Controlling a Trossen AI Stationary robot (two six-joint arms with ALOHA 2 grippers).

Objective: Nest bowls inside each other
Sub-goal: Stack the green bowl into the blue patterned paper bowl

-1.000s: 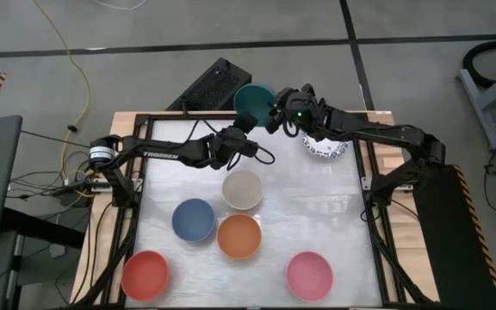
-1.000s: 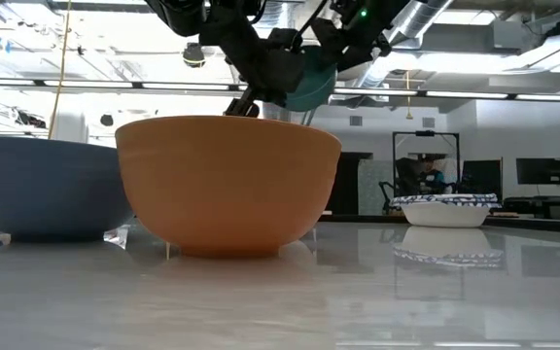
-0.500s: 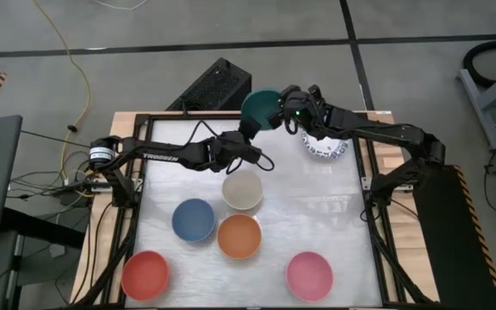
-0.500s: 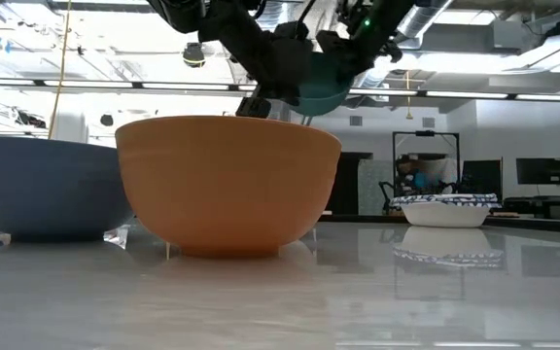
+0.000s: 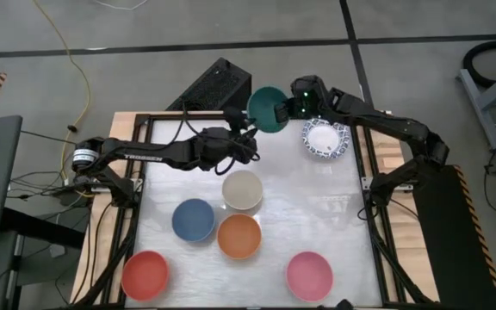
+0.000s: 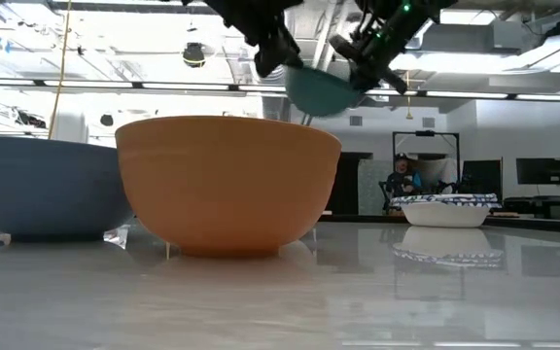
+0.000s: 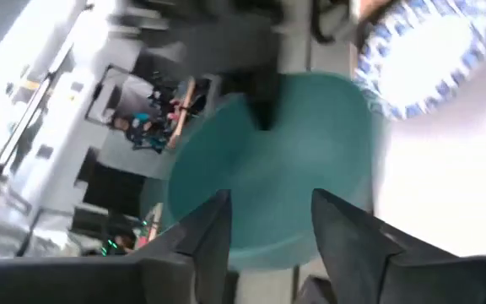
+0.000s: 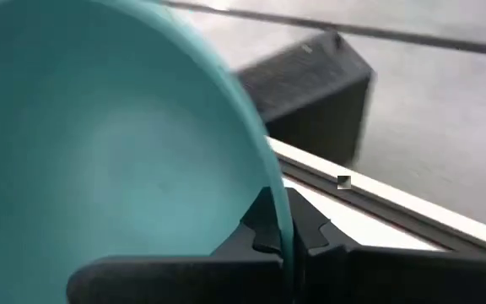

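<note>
- Since a second ago the teal bowl [image 5: 268, 108] has passed from the left gripper [image 5: 246, 138] to the right gripper [image 5: 293, 105], and the left has backed off toward 7 o'clock of it.
- The right gripper is clenched on the bowl's rim, one finger inside and one outside the wall, as its wrist view shows; the bowl hangs tilted above the table's far edge, around 12 o'clock.
- The left gripper has let go: its fingers [image 7: 212, 228] stand parted just short of the bowl's rim.
- Just at 4 o'clock of the teal bowl lies the patterned dish [image 5: 325, 139].
- Toward 6 o'clock sit the cream bowl [image 5: 242, 190], blue bowl [image 5: 194, 220] and orange bowl [image 5: 238, 236]; red bowl [image 5: 145, 275] and pink bowl [image 5: 309, 275] are nearest the front.
- Handling, as a guess: the bowl looks light, stiff and smooth, so a thin rim pinch may let it swing or slip. A deeper bite on the wall would steady it.
</note>
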